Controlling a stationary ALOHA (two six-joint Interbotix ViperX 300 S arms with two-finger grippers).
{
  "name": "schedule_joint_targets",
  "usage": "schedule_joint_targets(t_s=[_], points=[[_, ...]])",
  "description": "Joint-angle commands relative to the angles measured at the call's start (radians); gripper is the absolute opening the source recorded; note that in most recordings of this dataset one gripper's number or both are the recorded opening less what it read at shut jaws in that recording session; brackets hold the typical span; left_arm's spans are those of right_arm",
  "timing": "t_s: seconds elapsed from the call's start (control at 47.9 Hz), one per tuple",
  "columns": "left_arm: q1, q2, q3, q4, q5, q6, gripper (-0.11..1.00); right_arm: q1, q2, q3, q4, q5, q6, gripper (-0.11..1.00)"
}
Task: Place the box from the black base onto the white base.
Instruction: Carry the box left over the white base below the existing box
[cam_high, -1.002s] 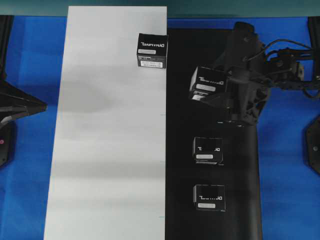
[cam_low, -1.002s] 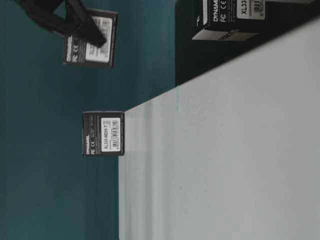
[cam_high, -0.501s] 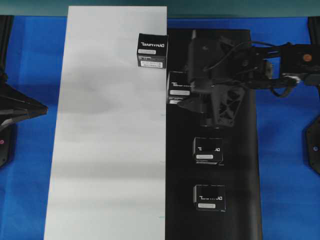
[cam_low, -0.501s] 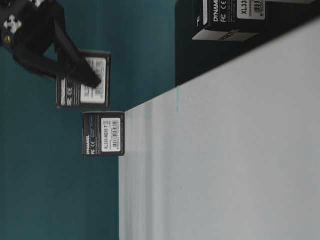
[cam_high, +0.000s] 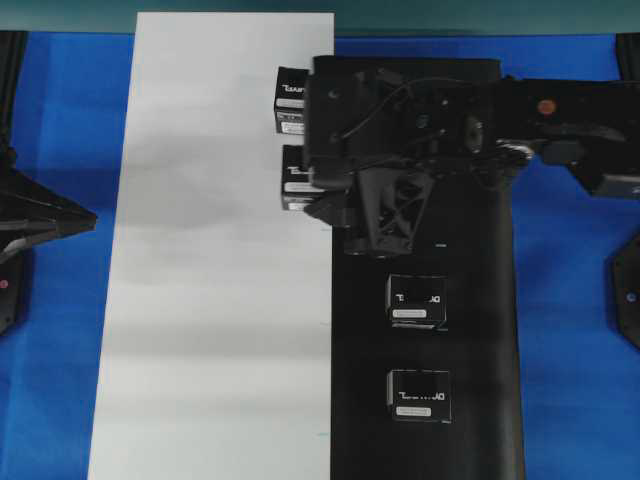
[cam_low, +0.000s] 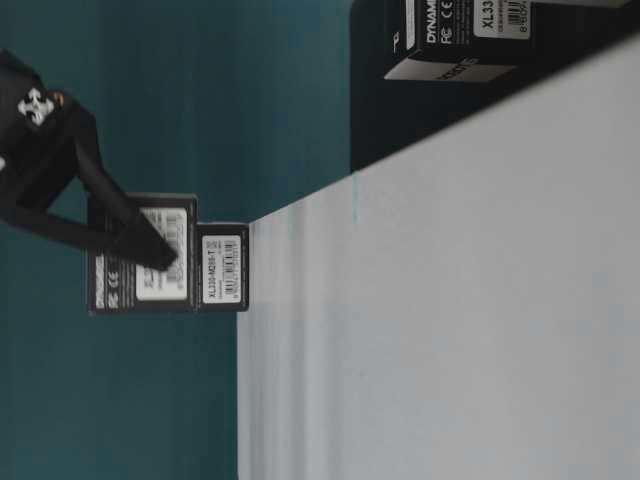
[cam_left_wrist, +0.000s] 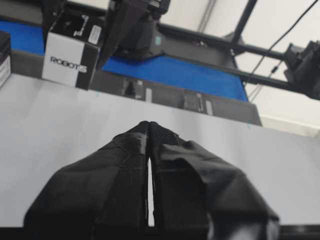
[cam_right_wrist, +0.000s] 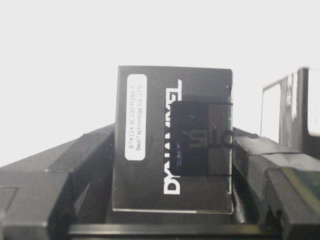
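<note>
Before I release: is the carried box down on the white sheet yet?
No: the right pincer holds the box over the white sheet.

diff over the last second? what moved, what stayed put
The right end effector, shut on a box, carried it left across the overhead view, from above the black base to over the edge of the white base, just below the box already there. No grasp or release. The two lower boxes and the shut left end effector stayed as they were.
</note>
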Motion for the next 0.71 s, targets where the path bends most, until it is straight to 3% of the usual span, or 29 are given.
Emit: schedule_joint_targets(t_s=[0.0, 0.689], points=[[0.0, 0.003, -0.009, 0.003, -0.006, 0.0, 0.01, 0.009, 0.021, -0.029, 0.003, 0.0, -0.002, 0.68], [-0.011, -0.025, -0.002, 0.003, -0.011, -0.002, 0.01, 0.021, 0.078, -0.037, 0.006, -0.009, 0.002, 0.68]])
